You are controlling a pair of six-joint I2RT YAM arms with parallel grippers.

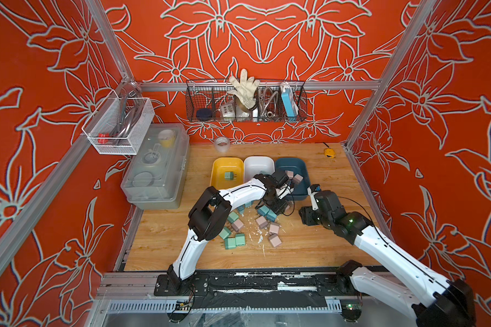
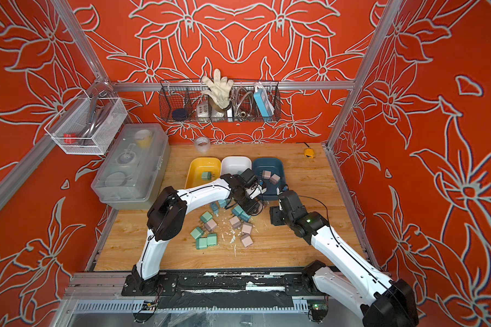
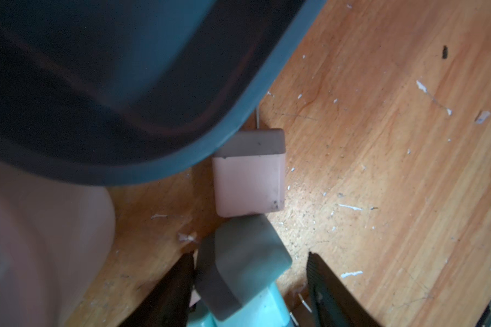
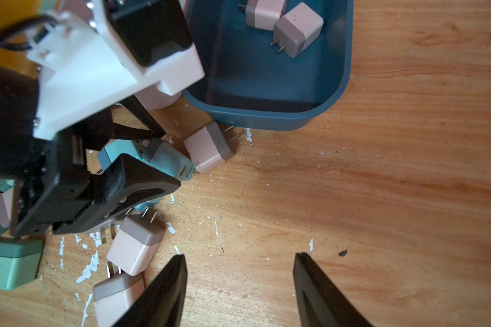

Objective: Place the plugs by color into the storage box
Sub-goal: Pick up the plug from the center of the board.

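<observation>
Red floral walls [image 1: 267, 42] enclose a scuffed wooden tabletop [image 1: 323, 226]. Beside the dark blue tray [image 1: 302, 170], which holds two pink plugs [image 1: 297, 179], sit the white tray [image 1: 257, 162], then the yellow tray [image 1: 218, 167] with one mint plug [image 1: 228, 175]. Loose plugs [image 1: 262, 222] lie scattered just before the dark blue tray. There the left gripper [image 3: 250, 254] straddles a teal plug [image 4: 167, 158], jaws parted, one finger touching. The right gripper [image 4: 240, 254] hangs nearby, agape and empty.

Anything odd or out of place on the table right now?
One pink plug lies outside the dark blue tray, tucked against its rim, prongs pointing at it. White flecks litter the table among the loose plugs, like scraped-off debris.
</observation>
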